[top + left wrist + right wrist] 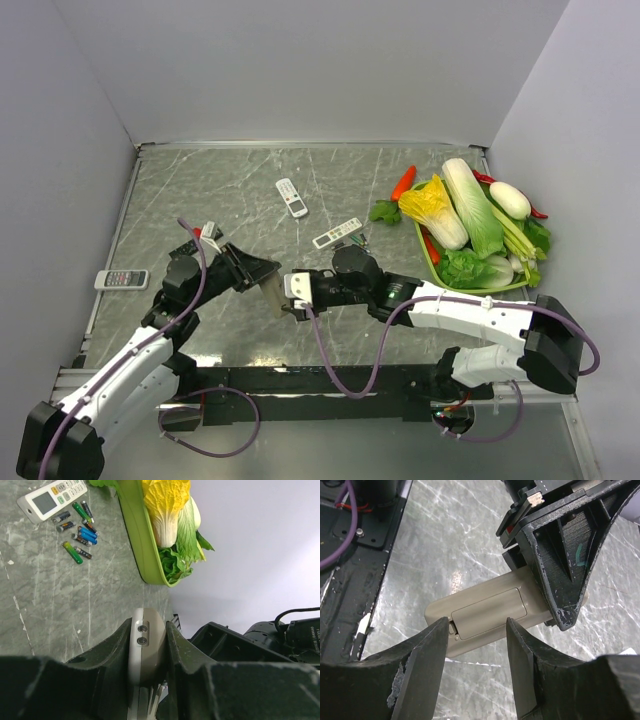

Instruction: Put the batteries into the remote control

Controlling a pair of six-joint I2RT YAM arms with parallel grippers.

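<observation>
Remote control [485, 612]: clamped in left claw [147, 635], above counter [250, 190].
Bay cover [490, 611]: still closed.
Right claw [476, 625]: apart, straddling cover.
Batteries [86, 533]: loose on counter, close together.
Loading: not begun.

You can read no word or number here. Right of the left gripper [148, 630], the black motor housing [300, 632] carries small white letters, too blurred. Far ahead of it, the buttons of the white remote with a grey screen [52, 499] and the labels of the small green, blue and dark batteries [80, 530] are too small. Just beyond the right gripper [476, 625], a shapeless teal scribble [577, 555] stands on the left gripper's black side.
</observation>
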